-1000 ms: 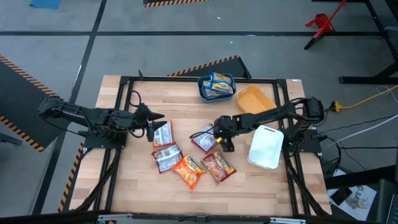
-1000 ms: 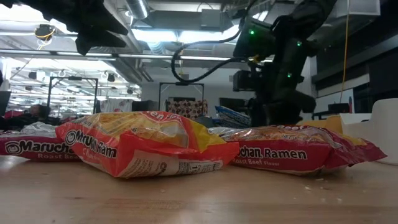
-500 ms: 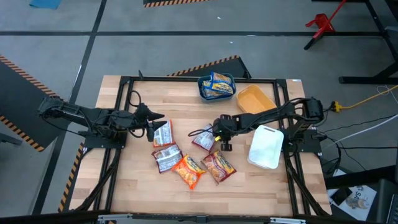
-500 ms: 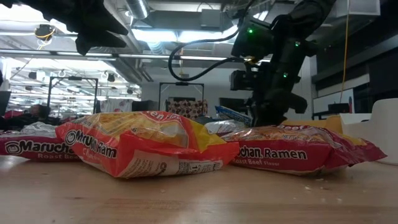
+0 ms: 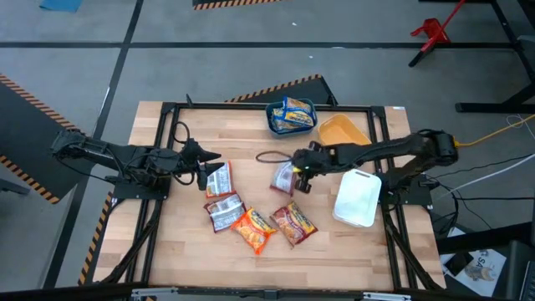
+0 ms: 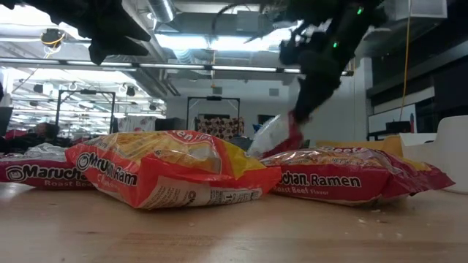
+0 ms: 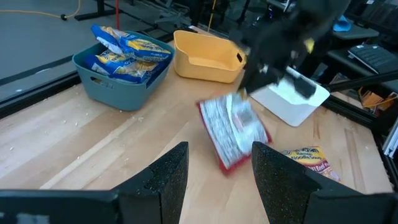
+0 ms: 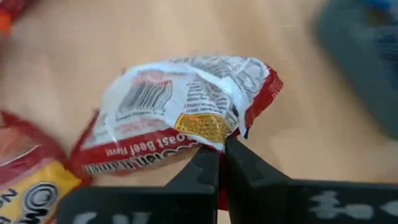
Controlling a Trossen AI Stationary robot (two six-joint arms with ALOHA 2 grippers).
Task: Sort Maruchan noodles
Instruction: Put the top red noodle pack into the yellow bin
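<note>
Two or so blue-and-yellow packets already lie in the teal bin; the orange bin just beside it looks empty, as does the white bin nearer the right arm. The right pincer is clamped on a red-and-silver packet, lifted off the table (hanging tilted, short of the orange bin). Four more packets wait below. The left pincer, fingers parted and holding nothing, hovers well away from the teal bin
</note>
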